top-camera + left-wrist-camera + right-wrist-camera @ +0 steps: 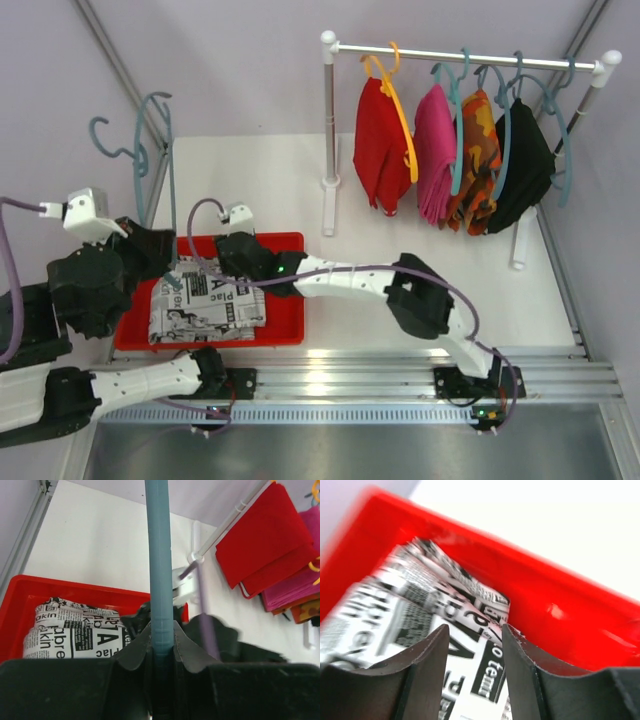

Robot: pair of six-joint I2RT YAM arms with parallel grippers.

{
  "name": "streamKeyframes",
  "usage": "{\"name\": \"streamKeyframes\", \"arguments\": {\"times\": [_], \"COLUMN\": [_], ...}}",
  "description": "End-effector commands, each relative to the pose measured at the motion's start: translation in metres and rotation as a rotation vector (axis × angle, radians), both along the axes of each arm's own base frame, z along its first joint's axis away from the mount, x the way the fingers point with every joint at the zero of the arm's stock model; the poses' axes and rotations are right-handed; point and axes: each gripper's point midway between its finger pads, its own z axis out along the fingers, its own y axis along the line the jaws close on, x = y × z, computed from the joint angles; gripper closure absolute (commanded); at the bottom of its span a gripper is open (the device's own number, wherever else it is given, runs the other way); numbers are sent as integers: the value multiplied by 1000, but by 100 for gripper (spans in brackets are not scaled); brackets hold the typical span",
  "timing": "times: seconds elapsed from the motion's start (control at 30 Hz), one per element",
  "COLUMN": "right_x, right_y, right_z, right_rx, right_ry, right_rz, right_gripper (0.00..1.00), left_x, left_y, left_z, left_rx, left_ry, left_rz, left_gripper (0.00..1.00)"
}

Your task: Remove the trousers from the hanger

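The black-and-white printed trousers (205, 310) lie folded in the red tray (290, 240), off any hanger. My left gripper (165, 262) is shut on the stem of an empty teal hanger (150, 150), which rises straight up between its jaws (160, 555). My right gripper (474, 630) hovers open just above the printed trousers (420, 590), its fingers apart and nothing pinched between them. Red trousers (378, 150), pink trousers (434, 150), orange camouflage trousers (478, 160) and black trousers (525, 165) hang on hangers from the rail (465, 55).
The white clothes rack stands at the back right, with its left post (329, 130) near the tray's far corner. The tray's far wall (560, 600) is close to the right fingers. A metal rail (400, 375) runs along the near edge.
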Motion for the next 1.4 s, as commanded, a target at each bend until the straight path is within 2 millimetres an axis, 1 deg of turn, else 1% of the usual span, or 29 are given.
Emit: {"name": "streamKeyframes", "arguments": {"times": [0.0,0.03,0.07,0.1,0.13,0.17,0.2,0.27,0.3,0.33,0.37,0.43,0.47,0.5,0.53,0.57,0.6,0.63,0.7,0.73,0.77,0.83,0.87,0.93,1.0,1.03,1.1,1.2,1.37], "right_x": [7,6,7,5,5,6,5,4,4,3,3,6,7,7,2,3,3,-2,-7,-12,-15,-22,-25,-30,-33,-35,-37,-42,-48], "right_y": [-24,-29,-40,-47,-57,-63,-70,-92,-105,-121,-132,-165,-189,-205,-228,-245,-261,-286,-309,-324,-335,-354,-363,-379,-396,-407,-419,-436,-462], "right_z": [142,146,163,157,171,173,171,184,176,195,198,187,204,195,210,212,205,218,224,238,236,250,249,259,258,262,258,253,242], "right_rx": [238,240,258,239,253,252,245,244,213,237,231,161,189,161,183,183,161,174,165,190,155,166,137,136,101,111,89,88,68], "right_ry": [-125,-127,-139,-134,-145,-147,-143,-142,-138,-156,-160,-153,-156,-147,-153,-156,-162,-176,-185,-198,-199,-216,-212,-228,-232,-239,-239,-246,-239], "right_rz": [14,14,9,10,4,-2,-6,-30,-57,-76,-98,-175,-214,-243,-264,-294,-326,-350,-371,-378,-384,-395,-397,-413,-446,-462,-484,-509,-565], "right_gripper": [52,52,52,51,51,50,50,50,50,49,47,45,45,45,44,44,44,43,42,41,40,38,37,36,34,33,32,29,25], "left_x": [3,3,3,2,3,3,4,9,12,16,19,27,31,34,37,40,43,47,52,58,61,69,73,85,97,104,114,128,146], "left_y": [-14,-18,-21,-27,-32,-37,-42,-60,-67,-83,-91,-108,-114,-121,-129,-136,-143,-152,-168,-179,-188,-212,-219,-234,-236,-243,-247,-265,-274], "left_z": [11,13,14,16,20,21,20,9,3,-8,-12,-22,-21,-22,-24,-23,-21,-24,-25,-30,-32,-38,-40,-46,-48,-49,-45,-30,-20], "left_rx": [60,64,77,72,66,75,94,156,194,238,250,300,294,298,305,301,287,299,292,302,294,272,262,240,220,210,193,186,235], "left_ry": [-23,-25,-29,-29,-35,-33,-26,18,36,72,82,108,101,100,105,102,91,97,100,118,127,149,154,174,184,184,173,129,105], "left_rz": [-77,-93,-113,-144,-162,-179,-199,-232,-245,-274,-283,-296,-297,-302,-311,-320,-325,-328,-352,-362,-374,-414,-422,-434,-403,-402,-393,-410,-392], "left_gripper": [100,100,100,100,100,100,100,100,100,100,100,100,100,100,100,100,100,100,100,100,100,100,100,100,100,100,100,100,100]}}
